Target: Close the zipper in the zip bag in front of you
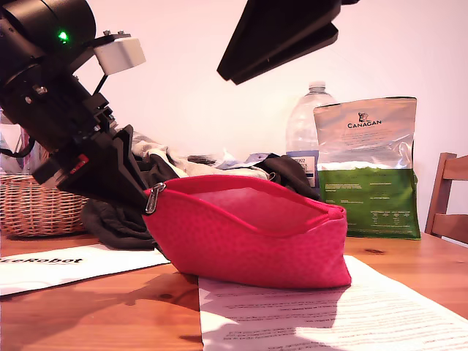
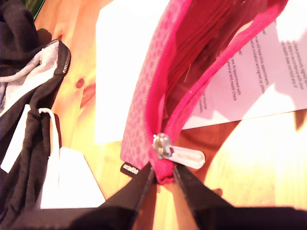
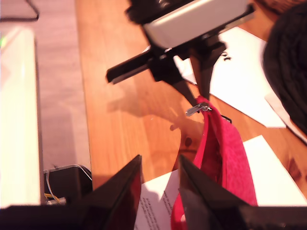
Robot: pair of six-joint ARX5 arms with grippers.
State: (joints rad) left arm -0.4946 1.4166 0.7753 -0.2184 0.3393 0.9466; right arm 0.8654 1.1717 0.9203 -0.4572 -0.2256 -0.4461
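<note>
One zip bag (image 1: pixel 252 234) stands on the wooden table (image 1: pixel 88 307), its mouth gaping along the whole top edge. One zipper (image 1: pixel 241 186) runs along that edge, with a single silver pull tab (image 1: pixel 154 198) hanging at the end nearest my first gripper (image 2: pixel 163 179).

My first gripper is clamped on the very end of the zip bag: in the first wrist view its two black fingers (image 2: pixel 139 191) pinch the pink fabric just below the pull tab (image 2: pixel 180 153), beside a small black side tag (image 2: pixel 129 169). In the exterior view that arm comes down at a slant from the exterior view's upper left, gripper tilted toward the bag's end.

My second gripper (image 3: pixel 160 184) hangs above the bag's other end. Its fingers (image 3: pixel 120 187) stand slightly apart with only table and paper between them; the bag's edge (image 3: pixel 220 153) passes just beside one finger, and I cannot tell if it touches. The first gripper shows far ahead of it, at the pull tab (image 3: pixel 197 109). In the exterior view only a dark angled part (image 1: pixel 281 33) shows overhead.

Beneath and around the bag lie several white paper sheets (image 1: pixel 329 314). Behind the first gripper are dark clothing (image 1: pixel 117 223) and one wicker basket (image 1: pixel 36 205); beyond the bag, one plastic bottle (image 1: pixel 307 131) and one green-and-silver Canagan bag (image 1: pixel 369 168).
</note>
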